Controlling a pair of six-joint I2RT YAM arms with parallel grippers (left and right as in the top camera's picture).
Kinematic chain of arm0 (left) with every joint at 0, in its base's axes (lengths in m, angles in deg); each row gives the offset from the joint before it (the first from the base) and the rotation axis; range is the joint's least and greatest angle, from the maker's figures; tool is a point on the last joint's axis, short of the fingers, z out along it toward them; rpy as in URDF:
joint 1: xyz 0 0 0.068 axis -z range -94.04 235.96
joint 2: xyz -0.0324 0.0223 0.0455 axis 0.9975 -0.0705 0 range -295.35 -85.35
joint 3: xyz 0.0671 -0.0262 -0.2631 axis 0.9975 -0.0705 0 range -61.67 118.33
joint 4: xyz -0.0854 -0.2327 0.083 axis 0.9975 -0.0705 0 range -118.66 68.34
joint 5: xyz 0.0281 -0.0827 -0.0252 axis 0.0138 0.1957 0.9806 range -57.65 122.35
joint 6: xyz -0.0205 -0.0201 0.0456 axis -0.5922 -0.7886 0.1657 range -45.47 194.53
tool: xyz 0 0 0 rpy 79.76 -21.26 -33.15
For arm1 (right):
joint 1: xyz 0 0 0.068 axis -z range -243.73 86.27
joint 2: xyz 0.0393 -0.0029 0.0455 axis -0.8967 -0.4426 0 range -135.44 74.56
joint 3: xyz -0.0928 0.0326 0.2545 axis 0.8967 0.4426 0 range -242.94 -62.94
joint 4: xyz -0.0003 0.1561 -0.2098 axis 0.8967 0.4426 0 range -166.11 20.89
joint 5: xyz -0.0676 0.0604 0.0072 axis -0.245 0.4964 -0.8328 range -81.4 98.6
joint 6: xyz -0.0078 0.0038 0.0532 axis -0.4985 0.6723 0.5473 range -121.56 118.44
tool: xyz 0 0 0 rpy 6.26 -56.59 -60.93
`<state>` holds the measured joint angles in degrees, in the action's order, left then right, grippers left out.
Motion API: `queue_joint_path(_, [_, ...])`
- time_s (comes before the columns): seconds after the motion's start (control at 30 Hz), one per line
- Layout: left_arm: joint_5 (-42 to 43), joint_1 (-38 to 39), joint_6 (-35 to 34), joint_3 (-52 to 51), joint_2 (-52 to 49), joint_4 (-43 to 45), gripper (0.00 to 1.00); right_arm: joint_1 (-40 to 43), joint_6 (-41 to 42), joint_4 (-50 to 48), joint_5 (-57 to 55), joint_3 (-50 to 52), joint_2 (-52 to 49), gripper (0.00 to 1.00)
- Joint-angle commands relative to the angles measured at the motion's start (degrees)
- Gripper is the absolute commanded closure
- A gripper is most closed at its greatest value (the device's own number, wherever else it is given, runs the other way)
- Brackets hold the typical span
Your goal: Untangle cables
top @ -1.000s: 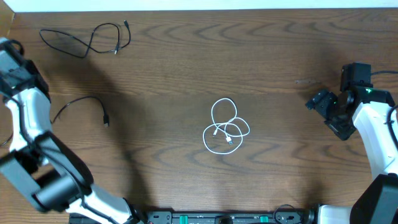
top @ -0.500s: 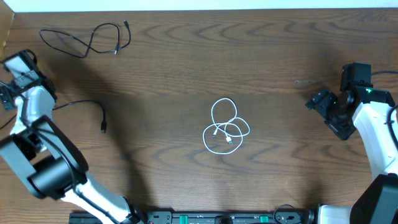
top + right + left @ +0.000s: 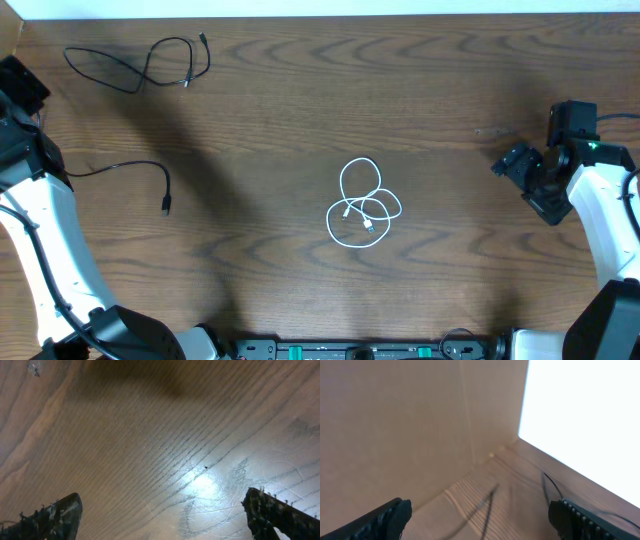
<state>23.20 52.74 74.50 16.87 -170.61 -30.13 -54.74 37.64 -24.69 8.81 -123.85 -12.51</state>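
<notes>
- Overhead view: the white cable (image 3: 362, 208) lies in loose loops near the middle of the table (image 3: 280, 120), all on its own.
- The far black cable (image 3: 140, 65) lies in the far left corner of the table, in one big bendy loop.
- The near black cable (image 3: 150, 166) lies on the left side, closer to me. Its little plug points at the near edge, and its other end runs up beside my left arm (image 3: 50, 220).
- The three cables lie well apart and none of them touch.
- My left arm goes up along the left edge of the picture. From up here I cannot tell how the left jaws stand.
- My right arm (image 3: 600, 200) is at the right side. The right jaws point left over bare wood, well away from the white cable.
- Left wrist view: the two fingertips (image 3: 385, 516) sit in the bottom corners, far apart, so the left jaws are wide and hold nothing.
- They face a tan wall (image 3: 420, 420) and a bright white patch (image 3: 585, 420).
- A thin black cable (image 3: 551, 491) lies on the table ahead of them. I cannot tell which black one it is.
- Right wrist view: the fingertips (image 3: 52, 515) are far apart here too, so the right jaws are wide and hold nothing.
- Bare table wood fills this view, with a shiny spot (image 3: 200, 482) of light on it.
</notes>
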Motion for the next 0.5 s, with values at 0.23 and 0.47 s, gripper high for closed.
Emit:
queue_joint_path(0.23, [-13.20, -5.86, -3.23, -0.09, -6.64, -8.74, 0.07, 0.33, 0.13, 0.04, -0.72, -0.04, -0.20, 0.01])
queue_joint_path(0.47, [-1.01, -15.30, -8.41, -0.11, -12.17, -10.54, 0.07, 0.33, 0.13, 0.04, -0.72, -0.04, -0.20, 0.01])
